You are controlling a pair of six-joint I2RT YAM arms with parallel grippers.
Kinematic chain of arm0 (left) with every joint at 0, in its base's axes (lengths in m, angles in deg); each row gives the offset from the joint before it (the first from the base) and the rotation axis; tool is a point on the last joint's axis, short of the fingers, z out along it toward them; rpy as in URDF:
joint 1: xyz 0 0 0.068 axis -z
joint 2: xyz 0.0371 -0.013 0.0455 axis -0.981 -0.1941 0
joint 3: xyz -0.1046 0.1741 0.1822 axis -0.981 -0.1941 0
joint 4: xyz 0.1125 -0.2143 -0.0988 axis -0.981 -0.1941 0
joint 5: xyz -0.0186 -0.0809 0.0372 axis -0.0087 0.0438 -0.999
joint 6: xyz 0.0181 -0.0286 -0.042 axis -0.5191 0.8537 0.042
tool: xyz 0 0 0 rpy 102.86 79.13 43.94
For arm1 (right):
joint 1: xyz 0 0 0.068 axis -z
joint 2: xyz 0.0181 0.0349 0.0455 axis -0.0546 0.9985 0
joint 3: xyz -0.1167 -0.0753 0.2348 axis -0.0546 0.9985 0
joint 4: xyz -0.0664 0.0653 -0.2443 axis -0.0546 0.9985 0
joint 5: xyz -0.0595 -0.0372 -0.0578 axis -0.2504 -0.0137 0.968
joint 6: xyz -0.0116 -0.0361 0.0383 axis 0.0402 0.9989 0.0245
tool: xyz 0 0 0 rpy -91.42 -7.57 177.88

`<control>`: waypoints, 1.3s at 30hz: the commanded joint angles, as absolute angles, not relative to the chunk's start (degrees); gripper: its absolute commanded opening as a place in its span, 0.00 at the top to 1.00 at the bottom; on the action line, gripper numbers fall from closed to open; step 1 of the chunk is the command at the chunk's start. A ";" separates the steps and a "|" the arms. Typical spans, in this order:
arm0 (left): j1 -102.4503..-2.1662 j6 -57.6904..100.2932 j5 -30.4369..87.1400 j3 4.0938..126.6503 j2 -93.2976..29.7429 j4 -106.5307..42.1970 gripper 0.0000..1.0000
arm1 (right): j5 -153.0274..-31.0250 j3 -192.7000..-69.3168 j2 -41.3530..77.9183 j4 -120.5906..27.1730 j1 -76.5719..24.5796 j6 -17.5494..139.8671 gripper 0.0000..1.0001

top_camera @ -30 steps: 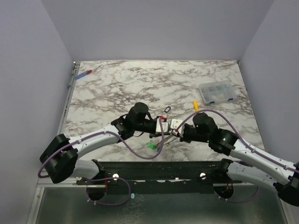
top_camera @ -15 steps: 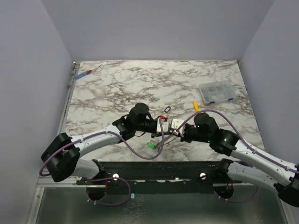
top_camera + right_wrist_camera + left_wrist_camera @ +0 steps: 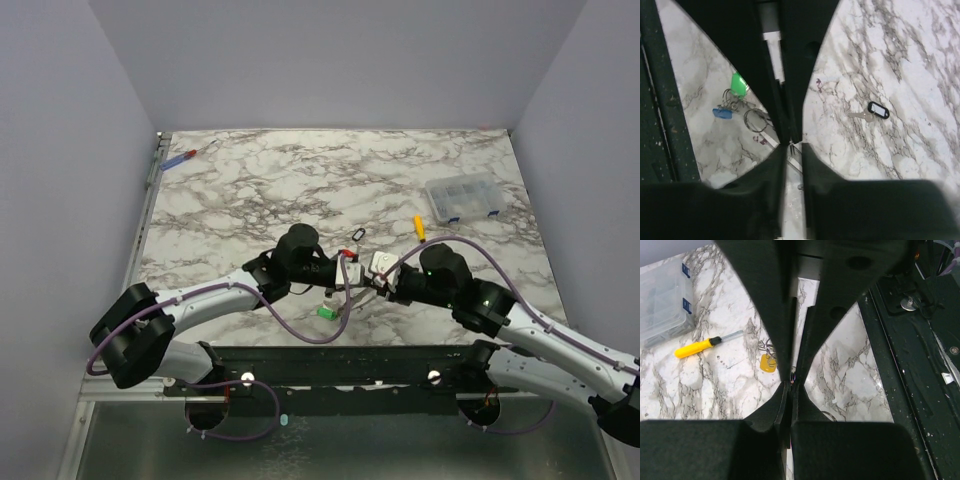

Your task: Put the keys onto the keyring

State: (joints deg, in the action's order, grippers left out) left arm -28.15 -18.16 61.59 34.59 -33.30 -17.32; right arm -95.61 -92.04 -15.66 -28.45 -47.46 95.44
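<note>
Black fingers of the left gripper (image 3: 791, 385) are pressed flat together. They meet the right gripper (image 3: 794, 148) tip to tip, and its fingers stand parted by a narrow slit. Whether the left pair nips a strand of wire we cannot tell, because the tips hide it.

In the left wrist view, a yellow-capped key (image 3: 768, 362) lies just left of the left fingertips, tangled with thin wire. In the right wrist view, what we take to be the keyring (image 3: 756, 120), a thin wire loop, hangs above the marble table (image 3: 900, 60). It is just left of the right fingertips and not between them. Further left of it sit the blue-capped key (image 3: 721, 112) and the green-capped key (image 3: 740, 83), close together. Well apart to the right of those fingers lies a black-tagged key (image 3: 875, 111), its long axis pointing roughly at them, blade end nearer.

We judge the coming move turns on the loop. It sits off to the left of the slit, so the right fingers must shift sideways to take it. From above, the green cap lies slightly nearer the left gripper.
</note>
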 commanded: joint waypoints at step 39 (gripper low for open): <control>-29.19 19.47 51.18 10.30 -16.31 45.57 1.00 | -110.66 -85.43 -31.08 -51.38 -48.20 83.39 0.59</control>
State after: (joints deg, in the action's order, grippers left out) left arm -28.96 14.06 53.43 11.57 -17.19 34.35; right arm -107.83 -85.70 -32.36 -45.15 -47.83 85.10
